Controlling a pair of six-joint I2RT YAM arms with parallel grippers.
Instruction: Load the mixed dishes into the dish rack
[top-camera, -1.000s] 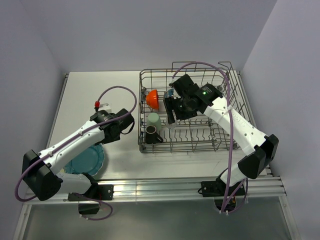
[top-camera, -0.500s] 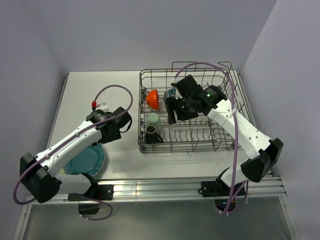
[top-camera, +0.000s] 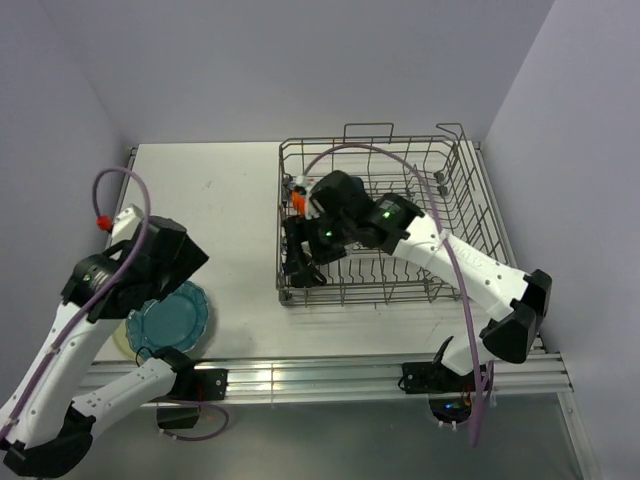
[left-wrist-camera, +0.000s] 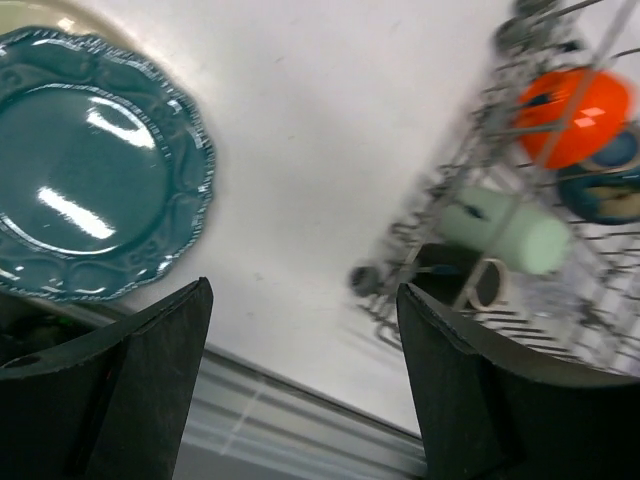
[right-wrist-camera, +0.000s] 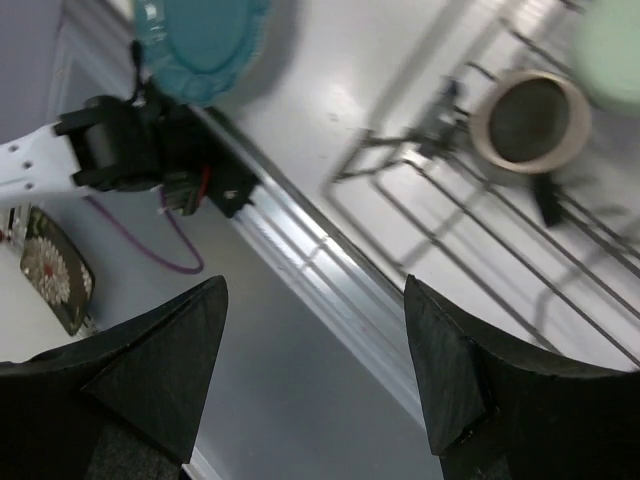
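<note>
The left fingers (left-wrist-camera: 150, 390) hang well above the table (top-camera: 220, 190) at its near-left side, spread apart with nothing between them. Below them the teal scalloped plate (left-wrist-camera: 90, 190) lies flat, stacked on the cream plate (left-wrist-camera: 45, 12), of which only a sliver of rim shows. Both plates are outside the dish rack (top-camera: 420, 142), off to its left. The right arm reaches across the rack's left end, and the right fingers (right-wrist-camera: 480, 370) are held apart and empty over its near-left corner. The dark brown mug (right-wrist-camera: 530, 120) sits in that corner with its mouth facing up. The pale green mug (left-wrist-camera: 505, 230) is just beside it, farther in. Farther back along the left side is the orange bowl (left-wrist-camera: 575, 115), and the blue bowl with cream inside (left-wrist-camera: 610, 185) is right next to it.
</note>
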